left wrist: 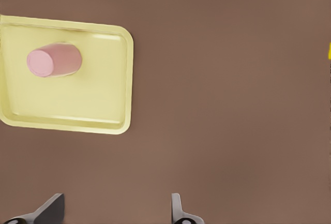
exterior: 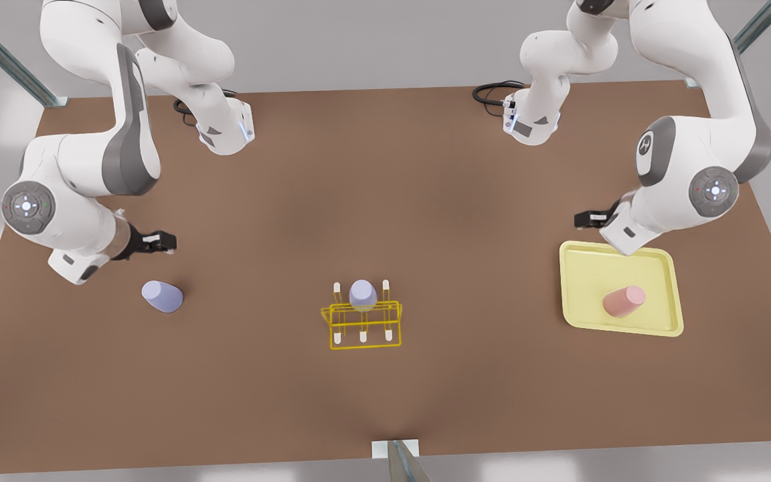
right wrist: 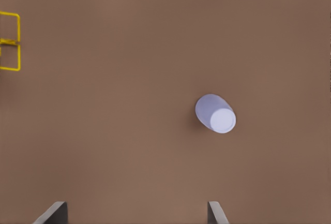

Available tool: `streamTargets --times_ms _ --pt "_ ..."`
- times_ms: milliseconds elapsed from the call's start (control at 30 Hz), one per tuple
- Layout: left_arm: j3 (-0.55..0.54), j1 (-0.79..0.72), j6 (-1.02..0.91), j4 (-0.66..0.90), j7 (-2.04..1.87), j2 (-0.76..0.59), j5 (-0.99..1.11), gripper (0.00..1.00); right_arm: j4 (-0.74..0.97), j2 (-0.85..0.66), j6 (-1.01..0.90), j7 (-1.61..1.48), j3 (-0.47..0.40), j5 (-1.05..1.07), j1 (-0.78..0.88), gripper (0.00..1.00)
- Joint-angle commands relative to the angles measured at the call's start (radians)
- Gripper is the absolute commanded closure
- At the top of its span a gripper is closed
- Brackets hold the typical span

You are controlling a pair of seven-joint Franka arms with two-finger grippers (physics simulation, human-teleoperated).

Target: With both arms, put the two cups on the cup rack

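Observation:
The pale pink cup [exterior: 624,300] [left wrist: 54,60] rests on a flat pale-yellow tray [exterior: 593,268] [left wrist: 93,94] at the front view's right. My left gripper [exterior: 586,218] [left wrist: 114,213] hovers open just beyond the tray's far corner, apart from the cup. A lavender cup [exterior: 162,296] [right wrist: 215,113] sits on the bare table at the front view's left. My right gripper [exterior: 158,242] [right wrist: 134,214] hangs open a little behind it, holding nothing. The yellow wire cup rack [exterior: 362,325] [right wrist: 10,42] stands mid-table with another lavender cup [exterior: 363,294] on one of its pegs.
The brown table [exterior: 385,201] has wide bare stretches between the rack and each cup. Both arm bases and black cables [exterior: 492,90] are at the far edge. A small metal bracket [exterior: 395,450] sits at the near edge.

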Motion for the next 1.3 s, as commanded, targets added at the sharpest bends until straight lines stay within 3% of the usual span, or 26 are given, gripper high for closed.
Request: streamTargets --times_ms 0,33,67,100,200,333,433,700,1000,1033,1067,1267 --pt "0.000 0.000 0.088 -0.002 0.014 0.001 -0.002 0.00 -0.003 -0.004 0.081 -0.073 -0.001 0.026 -0.013 0.00" --pt "0.014 0.002 0.094 0.000 0.014 0.017 -0.002 0.00 0.002 0.000 0.078 -0.073 -0.001 0.015 -0.013 0.00" --pt "0.092 0.017 0.170 0.001 0.017 0.119 -0.002 0.00 -0.007 0.000 0.078 -0.076 0.001 0.014 -0.012 0.00" --pt "0.095 0.069 0.232 0.001 0.063 0.183 -0.005 0.00 -0.022 0.005 0.086 -0.079 0.001 0.014 -0.010 0.00" --pt "0.101 0.147 0.430 0.001 0.147 0.392 0.001 0.00 -0.101 0.153 0.334 -0.082 0.001 0.026 -0.088 0.00" --pt "0.101 0.216 0.487 0.001 0.348 0.427 0.004 0.00 -0.125 0.282 0.509 -0.197 -0.001 0.097 -0.154 0.00" --pt "0.103 0.236 0.537 0.001 0.446 0.429 0.010 0.00 -0.351 0.201 0.739 -0.264 0.001 0.097 -0.162 0.00" --pt "0.103 0.230 0.553 -0.022 0.500 0.476 0.047 0.00 -0.435 0.167 0.743 -0.338 -0.007 0.029 -0.205 0.00" --pt "0.103 0.232 0.603 -0.020 0.496 0.544 0.045 0.00 -0.549 0.198 0.893 -0.358 -0.005 0.029 -0.252 0.00" --pt "0.103 0.232 0.603 -0.020 0.494 0.545 0.045 0.13 -0.549 0.204 0.899 -0.358 -0.005 0.031 -0.255 0.00" --pt "0.103 0.232 0.602 -0.020 0.494 0.545 0.045 0.16 -0.549 0.207 0.902 -0.358 -0.005 0.031 -0.255 0.00" --pt "0.103 0.235 0.556 -0.020 0.471 0.522 0.044 0.15 -0.556 0.239 0.913 -0.358 -0.002 0.037 -0.254 0.00"
